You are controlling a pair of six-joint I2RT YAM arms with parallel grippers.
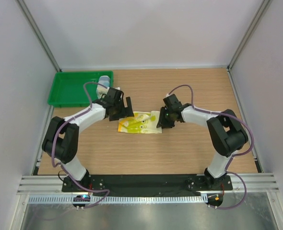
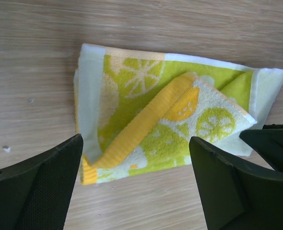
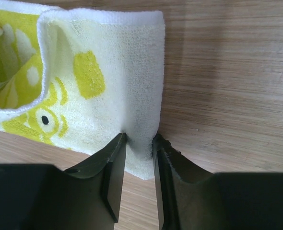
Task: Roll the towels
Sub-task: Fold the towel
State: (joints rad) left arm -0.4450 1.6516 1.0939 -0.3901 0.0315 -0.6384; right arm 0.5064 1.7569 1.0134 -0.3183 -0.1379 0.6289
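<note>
The yellow-green towel [image 1: 139, 122] lies loosely folded in the middle of the table, its orange edge turned over diagonally [image 2: 146, 110]. My left gripper [image 1: 123, 111] hovers over the towel's left end, open, its jaws wide apart with only towel and wood between them [image 2: 135, 143]. At the towel's right end, my right gripper [image 1: 161, 119] has its jaws closing on the white folded edge [image 3: 139, 139]. The towel there stands up in a soft fold [image 3: 108, 86]. A light blue and white towel [image 1: 103, 81] sits at the right end of the green tray.
The green plastic tray [image 1: 69, 88] stands at the back left, just behind the left arm. White walls and metal frame posts close in the table on three sides.
</note>
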